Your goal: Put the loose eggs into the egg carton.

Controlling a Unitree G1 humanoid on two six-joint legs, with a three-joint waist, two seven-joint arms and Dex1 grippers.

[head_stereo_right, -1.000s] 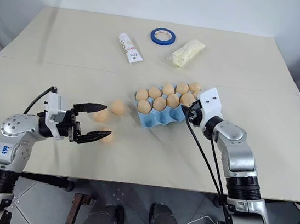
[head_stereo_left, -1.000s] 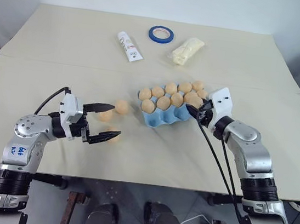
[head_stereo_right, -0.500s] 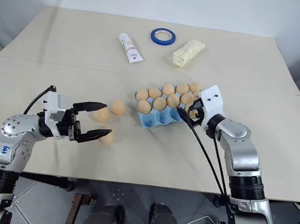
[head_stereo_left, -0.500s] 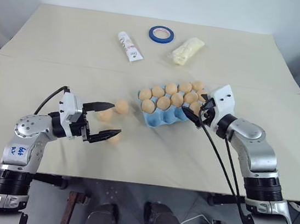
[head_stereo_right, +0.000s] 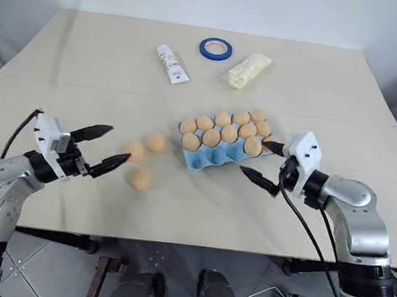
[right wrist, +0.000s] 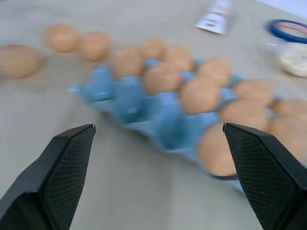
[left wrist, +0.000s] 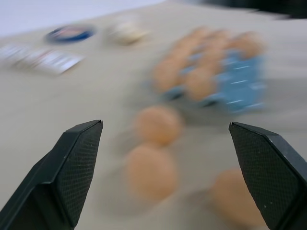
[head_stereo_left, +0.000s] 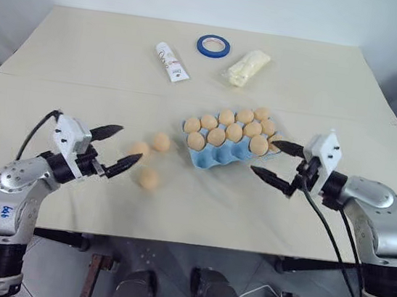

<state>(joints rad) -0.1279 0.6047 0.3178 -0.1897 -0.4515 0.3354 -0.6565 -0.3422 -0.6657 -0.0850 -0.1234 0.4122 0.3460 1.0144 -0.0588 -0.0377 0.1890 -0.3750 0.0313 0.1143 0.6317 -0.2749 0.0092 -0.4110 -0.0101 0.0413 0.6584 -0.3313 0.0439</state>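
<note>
Three eggs (head_stereo_left: 148, 155) lie loose on the table (head_stereo_left: 63, 65) just left of the carton (head_stereo_left: 220, 151), two side by side nearer it and one a little closer to the robot; the carton's cups hold more eggs. Left gripper (head_stereo_left: 114, 146) spread wide and empty, near the loose eggs on their far side from the carton. Right gripper (head_stereo_left: 276, 161) also agape and empty, just off the carton's right end, one fingertip beside its corner egg.

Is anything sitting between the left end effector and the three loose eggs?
Nothing visible. The left end effector is open, and the loose eggs lie on bare table just past its fingertips.
</note>
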